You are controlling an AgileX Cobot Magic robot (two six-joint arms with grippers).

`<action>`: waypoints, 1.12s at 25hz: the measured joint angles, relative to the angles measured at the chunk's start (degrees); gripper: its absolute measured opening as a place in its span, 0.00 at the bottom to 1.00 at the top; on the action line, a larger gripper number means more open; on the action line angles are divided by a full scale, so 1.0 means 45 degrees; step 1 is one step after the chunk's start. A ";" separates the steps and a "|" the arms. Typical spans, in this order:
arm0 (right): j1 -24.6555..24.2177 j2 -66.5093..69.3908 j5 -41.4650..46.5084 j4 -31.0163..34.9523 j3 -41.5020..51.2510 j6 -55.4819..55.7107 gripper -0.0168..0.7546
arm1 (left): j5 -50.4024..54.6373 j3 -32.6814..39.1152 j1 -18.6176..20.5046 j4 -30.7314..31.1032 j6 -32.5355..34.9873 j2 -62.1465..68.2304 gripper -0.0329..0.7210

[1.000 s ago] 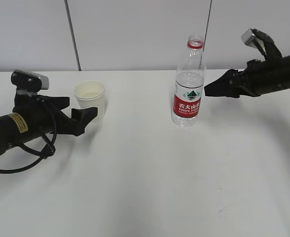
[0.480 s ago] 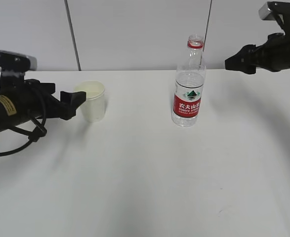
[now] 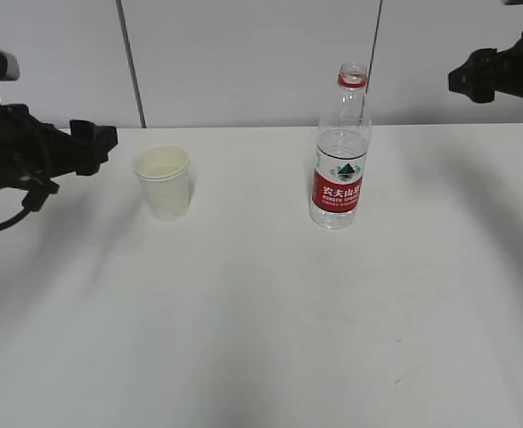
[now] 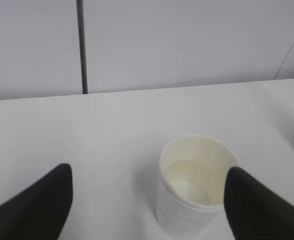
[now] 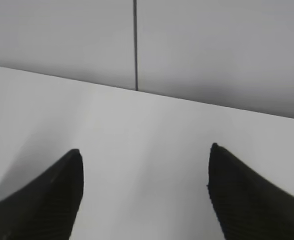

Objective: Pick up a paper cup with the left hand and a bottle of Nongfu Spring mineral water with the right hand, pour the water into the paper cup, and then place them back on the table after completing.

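Observation:
A white paper cup [image 3: 164,182] stands upright on the white table [image 3: 261,303], left of centre; it also shows in the left wrist view [image 4: 197,182], with some liquid in its bottom. An uncapped Nongfu Spring bottle [image 3: 340,152] with a red label stands right of centre, clear water [image 3: 341,150] in it. My left gripper [image 3: 96,145] is open and empty, raised to the left of the cup and apart from it. My right gripper [image 3: 466,78] is open and empty, raised at the far right, well away from the bottle. A bit of the bottle's red label shows in the right wrist view.
A grey panelled wall [image 3: 243,53] with dark vertical seams rises behind the table's far edge. White tabletop stretches in front of the cup and bottle.
Both arms have drawn back and up from the objects: the left gripper moved left away from the cup, the right gripper moved up and right away from the bottle. Cup and bottle stayed put.

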 joint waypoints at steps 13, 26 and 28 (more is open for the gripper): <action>0.0000 -0.0030 0.1227 0.0111 -0.0078 0.0731 0.76 | 1.0132 -0.4698 0.0000 -0.0930 0.0000 -0.0238 0.79; 0.0008 -0.0889 0.0163 0.0111 -0.0078 0.0816 0.76 | 1.8850 -0.6444 0.0000 -0.1613 0.0407 -0.0250 0.71; 0.0008 -0.1017 -0.0015 0.0111 -0.0052 0.0816 0.76 | 1.9675 -0.6444 0.0000 -0.1627 0.0581 -0.0317 0.71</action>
